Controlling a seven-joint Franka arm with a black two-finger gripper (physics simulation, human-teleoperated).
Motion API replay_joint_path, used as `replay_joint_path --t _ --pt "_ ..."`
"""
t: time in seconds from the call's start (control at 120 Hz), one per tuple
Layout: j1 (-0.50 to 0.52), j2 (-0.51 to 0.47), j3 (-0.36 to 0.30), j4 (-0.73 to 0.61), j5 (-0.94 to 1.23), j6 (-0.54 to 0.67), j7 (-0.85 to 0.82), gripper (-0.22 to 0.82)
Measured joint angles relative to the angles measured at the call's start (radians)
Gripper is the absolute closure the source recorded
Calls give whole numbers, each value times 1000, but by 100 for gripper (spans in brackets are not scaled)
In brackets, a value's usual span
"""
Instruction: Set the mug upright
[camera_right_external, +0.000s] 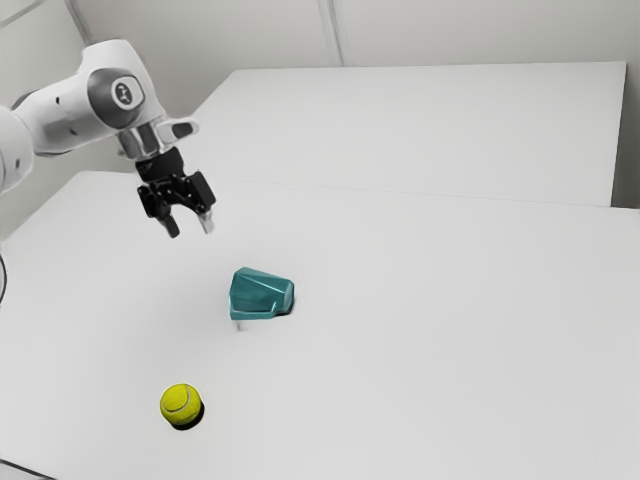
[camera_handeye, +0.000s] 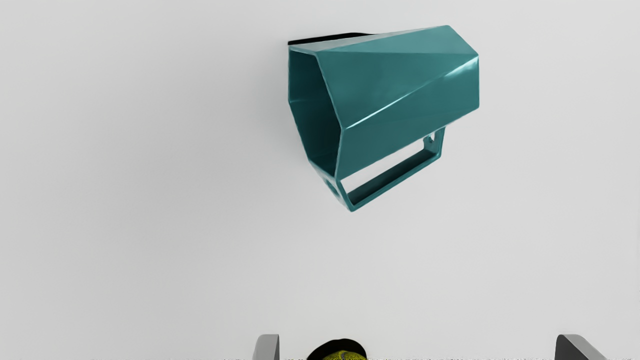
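Observation:
Up at the exterior view's left, the black gripper (camera_right_external: 191, 228) hangs well above the table, apart from everything. In the wrist view the gripper (camera_handeye: 417, 347) has its two fingers wide apart with nothing held, so it stands open. A teal faceted mug (camera_right_external: 260, 295) lies on its side on the table, lower than the gripper and toward the exterior view's right. Seen from the hand, the mug (camera_handeye: 400, 95) shows its dark hollow mouth at one end and its angular handle along the side nearer the fingers.
A yellow-green tennis ball (camera_right_external: 181, 404) rests on the white table (camera_right_external: 430, 350), nearer the exterior camera than the mug. The ball (camera_handeye: 344, 355) also peeks in between the fingertips in the wrist view. A pale wall stands behind.

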Motion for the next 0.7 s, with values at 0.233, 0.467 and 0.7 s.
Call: replay_joint_path --t 0.233,0.467,0.7 --pt "-1 -67 76 -193 -91 107 96 0" --pt "-3 -47 89 -308 -234 268 229 0" --pt "-17 10 89 -327 -399 409 354 0"
